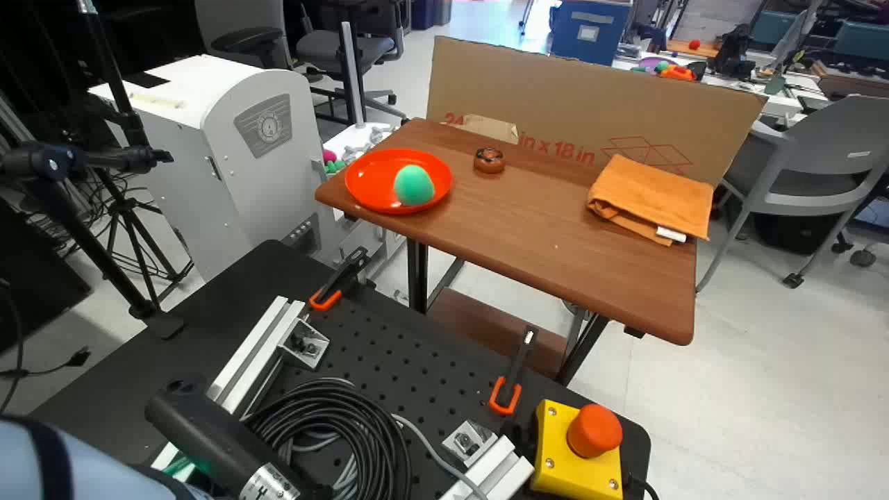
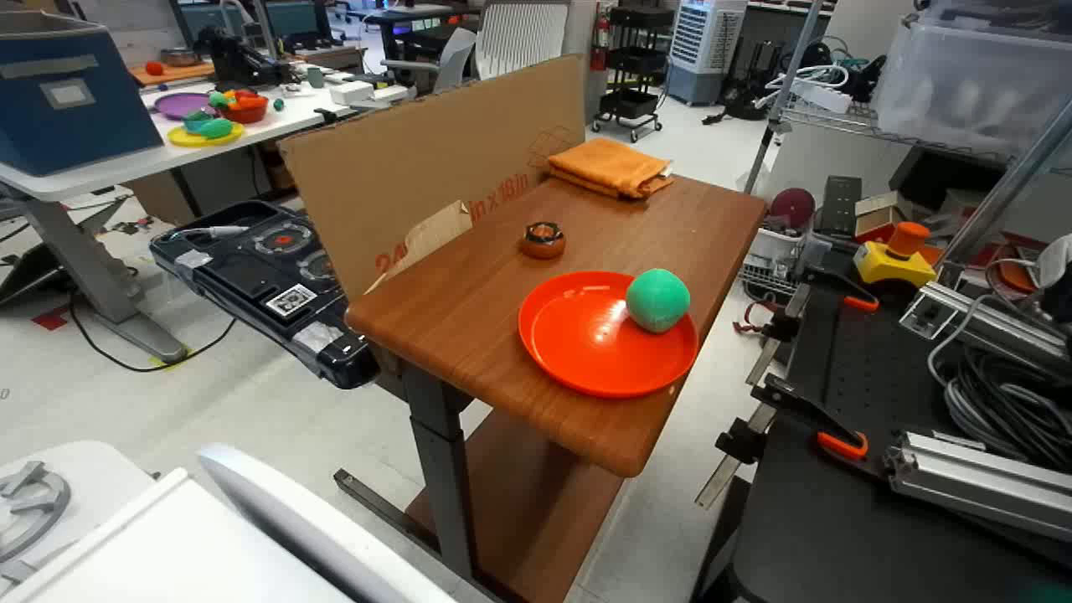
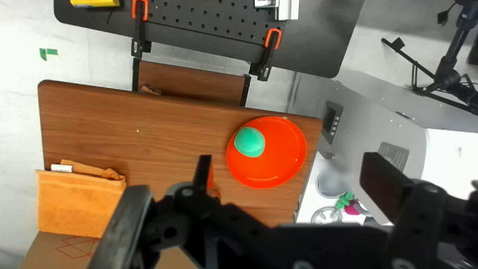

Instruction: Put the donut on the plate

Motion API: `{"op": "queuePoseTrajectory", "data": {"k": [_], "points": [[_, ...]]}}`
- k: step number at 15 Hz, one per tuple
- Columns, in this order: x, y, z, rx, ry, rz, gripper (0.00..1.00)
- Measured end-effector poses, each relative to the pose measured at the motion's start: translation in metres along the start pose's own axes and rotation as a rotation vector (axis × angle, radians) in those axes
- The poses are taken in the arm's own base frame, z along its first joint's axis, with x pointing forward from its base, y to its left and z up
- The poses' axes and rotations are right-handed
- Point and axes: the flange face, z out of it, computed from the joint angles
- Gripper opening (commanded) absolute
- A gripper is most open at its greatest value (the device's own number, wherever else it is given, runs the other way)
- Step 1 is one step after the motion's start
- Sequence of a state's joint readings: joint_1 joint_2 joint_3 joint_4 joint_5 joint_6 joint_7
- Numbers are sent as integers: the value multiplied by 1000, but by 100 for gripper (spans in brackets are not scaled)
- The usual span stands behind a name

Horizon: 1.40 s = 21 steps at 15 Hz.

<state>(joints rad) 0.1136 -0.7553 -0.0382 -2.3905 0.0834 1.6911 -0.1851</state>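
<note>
The donut (image 1: pixel 489 161) is a small dark brown ring lying on the brown table, beside the plate, also in an exterior view (image 2: pixel 543 241). In the wrist view only a sliver of the donut (image 3: pixel 216 192) shows beside the left finger, which hides the rest. The bright red-orange plate (image 1: pixel 371 182) lies near a table corner, also in an exterior view (image 2: pixel 586 339) and the wrist view (image 3: pixel 278 160). A green ball (image 1: pixel 414 186) sits on the plate near its rim. My gripper (image 3: pixel 289 162) is wide open and empty, high above the table; the exterior views do not show it.
A folded orange cloth (image 1: pixel 653 198) lies at the table's far end from the plate. An upright cardboard panel (image 1: pixel 590 104) stands along one long edge, close to the donut. A black perforated bench (image 1: pixel 410 368) with clamps and a yellow stop-button box (image 1: pixel 576 458) faces the opposite edge.
</note>
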Motion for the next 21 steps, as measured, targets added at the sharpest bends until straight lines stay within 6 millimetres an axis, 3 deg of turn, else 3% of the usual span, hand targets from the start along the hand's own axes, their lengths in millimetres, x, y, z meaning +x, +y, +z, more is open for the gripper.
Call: {"op": "queuePoseTrajectory", "data": {"k": [8,11,14,21], "points": [[0,0,0,3,-1,3,100],[16,3,14,18,-47,32,100],[58,10,35,60,-115,75,100],[191,37,94,54,-186,198,100]]}}
